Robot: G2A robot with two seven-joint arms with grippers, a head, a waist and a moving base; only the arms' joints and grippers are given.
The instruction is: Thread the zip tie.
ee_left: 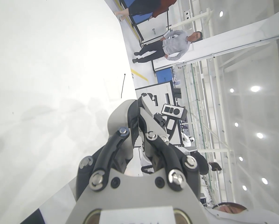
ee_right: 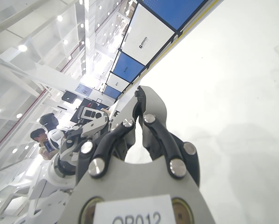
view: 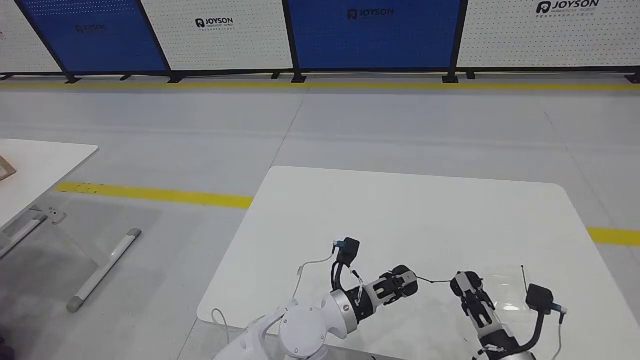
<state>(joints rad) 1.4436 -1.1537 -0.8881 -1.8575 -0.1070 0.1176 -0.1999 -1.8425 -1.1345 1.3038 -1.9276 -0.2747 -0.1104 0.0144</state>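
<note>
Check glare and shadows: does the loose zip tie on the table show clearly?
Left wrist view: the table glares near-white, yet the zip tie stands out dark; soft shadows lie beside the left gripper. Top view: even light, it reads as a thin line.

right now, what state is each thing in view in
left gripper: shut
right gripper: shut
zip tie: lying flat on the table, straight, not looped, apart from both grippers
thin strand: stretched between the two grippers' tips
</note>
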